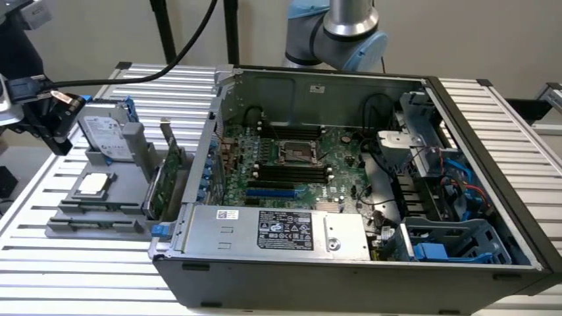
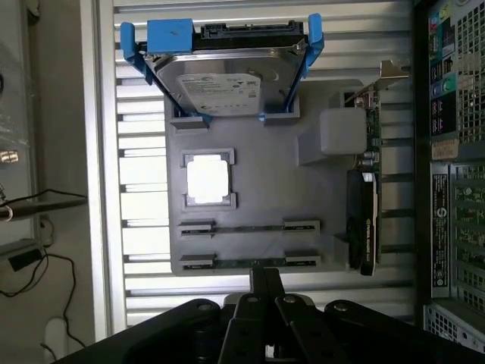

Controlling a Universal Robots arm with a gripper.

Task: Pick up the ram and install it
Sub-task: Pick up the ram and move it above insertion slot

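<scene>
Tool [image 2: 265, 274], clenched and empty, hovers over the ram [image 2: 231, 263], propped edge-up in its grey holder [image 2: 273, 182] for easy pinching.

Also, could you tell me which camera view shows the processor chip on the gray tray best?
The wrist view: it looks straight down on the processor chip, showing its whole square face seated in the gray tray. The exterior view shows it at a slant, beside the computer case.
</scene>
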